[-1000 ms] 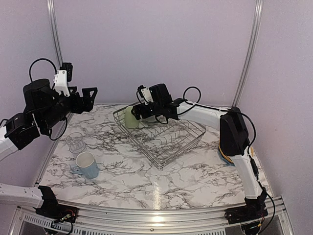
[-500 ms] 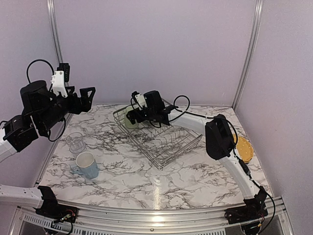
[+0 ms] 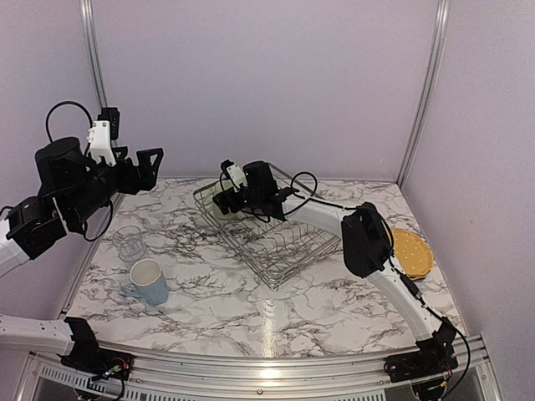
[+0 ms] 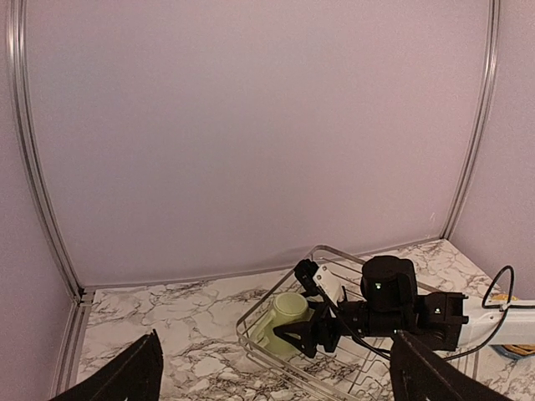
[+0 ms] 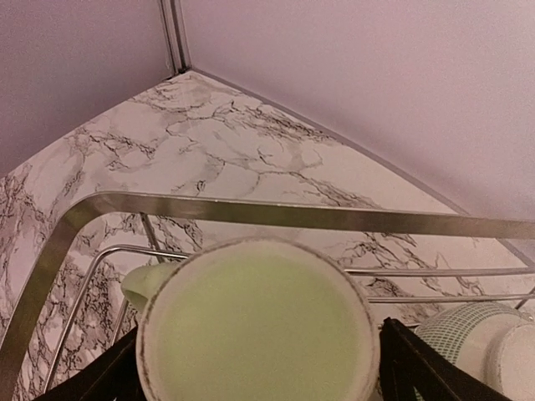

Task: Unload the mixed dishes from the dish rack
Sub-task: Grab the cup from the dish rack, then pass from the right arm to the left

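Note:
The dish rack (image 3: 318, 243), a silver wire basket, stands at the back middle of the table. A pale green cup (image 3: 220, 206) stands upside down in its left corner. My right gripper (image 3: 222, 200) reaches into that corner, open, one finger on each side of the cup (image 5: 255, 322); whether the fingers (image 5: 418, 372) touch it I cannot tell. A second pale green dish with a fine check (image 5: 464, 334) sits just right of the cup. My left gripper (image 3: 155, 167) hangs open and empty high at the left, looking level at the back wall, with the cup (image 4: 289, 307) and rack low in its view.
A clear glass (image 3: 129, 242) and a light blue mug (image 3: 149, 281) stand on the marble table left of the rack. A yellow-orange plate (image 3: 411, 252) lies at the table's right edge. The rack rim (image 5: 251, 213) crosses just beyond the cup.
My right arm has reached further left into the rack's corner until its fingers straddle the green cup. Its elbow has swung left, uncovering the yellow-orange plate. The left arm has barely moved.

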Controlling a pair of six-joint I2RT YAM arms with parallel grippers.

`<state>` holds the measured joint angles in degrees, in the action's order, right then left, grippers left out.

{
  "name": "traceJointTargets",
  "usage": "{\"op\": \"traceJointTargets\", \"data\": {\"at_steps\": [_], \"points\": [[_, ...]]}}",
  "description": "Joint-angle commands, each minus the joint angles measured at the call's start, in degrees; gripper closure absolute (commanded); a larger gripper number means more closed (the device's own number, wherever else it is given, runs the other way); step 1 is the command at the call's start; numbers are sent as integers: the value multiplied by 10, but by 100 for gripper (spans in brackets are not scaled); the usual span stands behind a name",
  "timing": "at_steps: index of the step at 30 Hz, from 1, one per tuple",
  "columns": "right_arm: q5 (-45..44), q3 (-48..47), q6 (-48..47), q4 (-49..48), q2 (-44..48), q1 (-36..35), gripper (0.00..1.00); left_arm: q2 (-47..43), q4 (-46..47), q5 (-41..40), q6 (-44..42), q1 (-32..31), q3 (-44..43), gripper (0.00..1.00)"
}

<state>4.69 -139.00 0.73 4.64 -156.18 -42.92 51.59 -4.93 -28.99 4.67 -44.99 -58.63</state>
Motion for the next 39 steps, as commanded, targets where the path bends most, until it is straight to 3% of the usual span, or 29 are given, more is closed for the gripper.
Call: {"op": "traceJointTargets", "data": {"at_steps": [1,10,17,30,39], "points": [[9,-28,-6,-28,-16,1,16,3,12,-2,-7,5,7,3],[14,-22,-20,-23,9,2,46,10,12,1,-5,7,8,3],[13,28,1,-22,80,2,61,16,12,-2,-6,7,10,3],[45,126,95,-84,204,4,73,47,14,-7,-3,7,5,3],[179,407,312,-311,366,39,74,91,-50,73,103,8,-86,3]]}}
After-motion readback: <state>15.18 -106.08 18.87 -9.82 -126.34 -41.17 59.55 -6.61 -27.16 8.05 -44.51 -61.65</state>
